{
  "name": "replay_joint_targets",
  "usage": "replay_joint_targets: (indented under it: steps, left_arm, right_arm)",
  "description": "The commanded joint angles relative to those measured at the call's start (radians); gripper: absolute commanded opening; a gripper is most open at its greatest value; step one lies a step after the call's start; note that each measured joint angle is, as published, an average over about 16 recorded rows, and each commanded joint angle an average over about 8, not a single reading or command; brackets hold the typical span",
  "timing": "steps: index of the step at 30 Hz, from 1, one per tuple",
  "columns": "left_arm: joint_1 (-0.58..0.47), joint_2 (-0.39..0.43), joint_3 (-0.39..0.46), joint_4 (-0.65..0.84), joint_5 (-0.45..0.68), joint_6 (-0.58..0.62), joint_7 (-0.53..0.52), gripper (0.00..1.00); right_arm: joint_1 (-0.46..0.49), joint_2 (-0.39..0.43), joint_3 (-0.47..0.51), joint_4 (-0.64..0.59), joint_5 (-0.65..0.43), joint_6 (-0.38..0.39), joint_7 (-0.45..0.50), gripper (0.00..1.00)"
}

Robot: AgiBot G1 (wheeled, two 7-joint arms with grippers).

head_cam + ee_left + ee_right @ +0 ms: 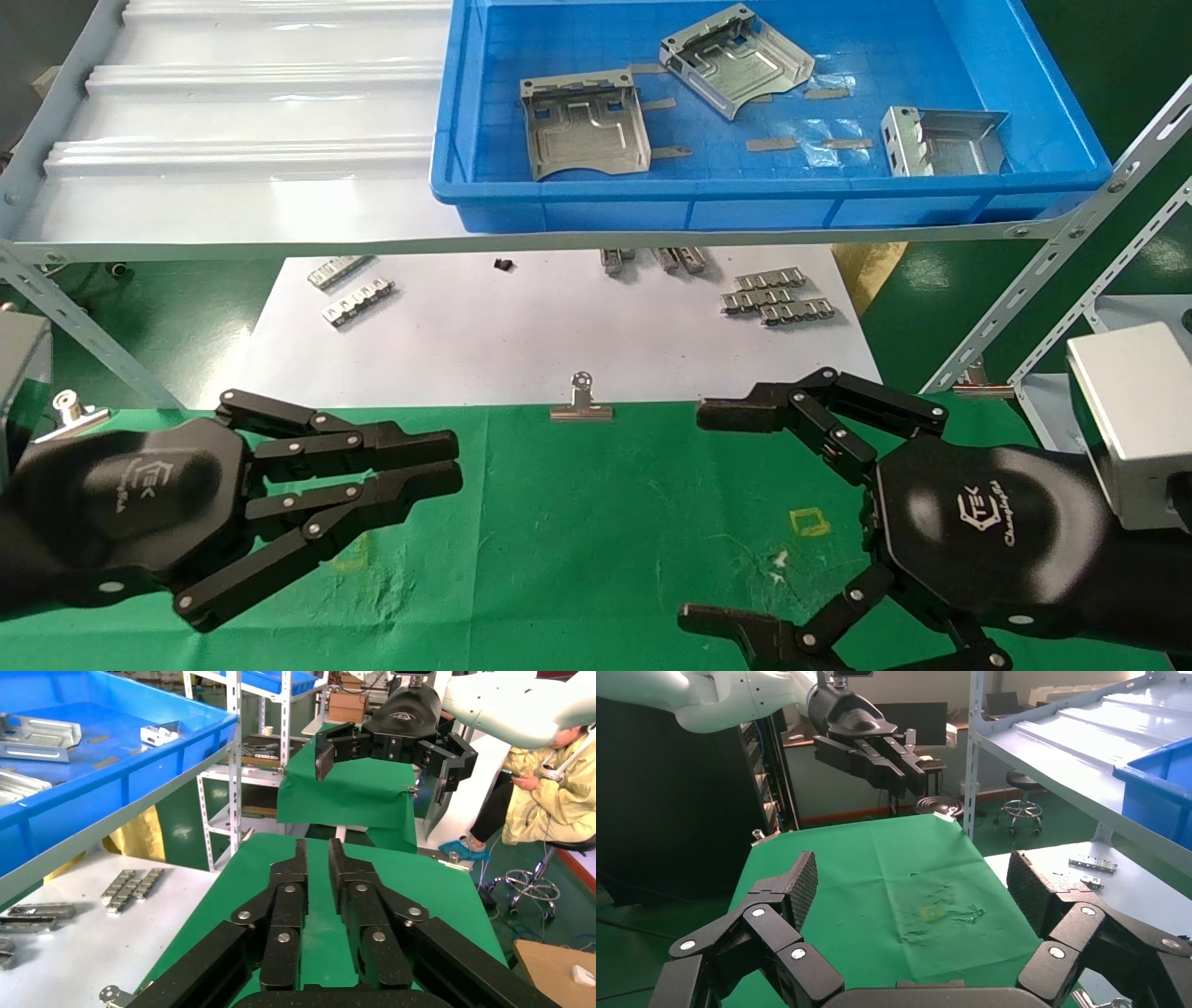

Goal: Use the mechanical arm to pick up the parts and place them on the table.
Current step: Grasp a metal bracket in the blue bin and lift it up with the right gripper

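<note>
- Three parts lie in the blue bin on the far grey shelf: one at the left, one at the far middle, one at the right.
- Two grippers hover over the green counter, both empty. The left gripper at near left has its fingers stretched out straight and side by side; the right gripper at near right has fingers and thumb spread wide apart.
- A white sheet below the shelf carries several small ribbed strips.
- One binder clip sits at the cloth's far edge, one yellow square mark near the right gripper.
</note>
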Motion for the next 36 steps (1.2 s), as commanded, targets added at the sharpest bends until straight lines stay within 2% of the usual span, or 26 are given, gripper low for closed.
replay_joint_targets:
  steps: [1, 9, 14, 21, 28, 31, 34, 35, 36]
  left_arm:
    - [0.000, 0.000, 0.000, 0.000, 0.000, 0.000, 0.000, 0.00]
    - [0.000, 0.000, 0.000, 0.000, 0.000, 0.000, 0.000, 0.00]
    - [0.000, 0.000, 0.000, 0.000, 0.000, 0.000, 0.000, 0.00]
    - [0.000, 0.000, 0.000, 0.000, 0.000, 0.000, 0.000, 0.00]
    - [0.000, 0.000, 0.000, 0.000, 0.000, 0.000, 0.000, 0.00]
    - [0.000, 0.000, 0.000, 0.000, 0.000, 0.000, 0.000, 0.35]
    - [0.000, 0.000, 0.000, 0.000, 0.000, 0.000, 0.000, 0.73]
    - [0.000, 0.000, 0.000, 0.000, 0.000, 0.000, 0.000, 0.85]
    - [0.000, 0.000, 0.000, 0.000, 0.000, 0.000, 0.000, 0.98]
  right_arm:
    - [0.000, 0.000, 0.000, 0.000, 0.000, 0.000, 0.000, 1.00]
    - [0.010, 0.001, 0.003, -0.001, -0.004, 0.007, -0.002, 1.00]
    - [0.097, -0.018, 0.010, -0.018, -0.039, 0.062, 0.004, 1.00]
    - [0.340, -0.136, -0.027, -0.128, -0.196, 0.259, 0.050, 1.00]
    - [0.579, -0.329, -0.142, -0.375, -0.458, 0.512, 0.100, 1.00]
    - [0.664, -0.411, -0.197, -0.515, -0.560, 0.578, 0.100, 1.00]
    - [0.738, -0.485, -0.249, -0.660, -0.645, 0.610, 0.082, 0.98]
    - [0.761, -0.508, -0.265, -0.709, -0.670, 0.618, 0.071, 0.93]
    - [0.781, -0.529, -0.279, -0.756, -0.692, 0.625, 0.061, 0.83]
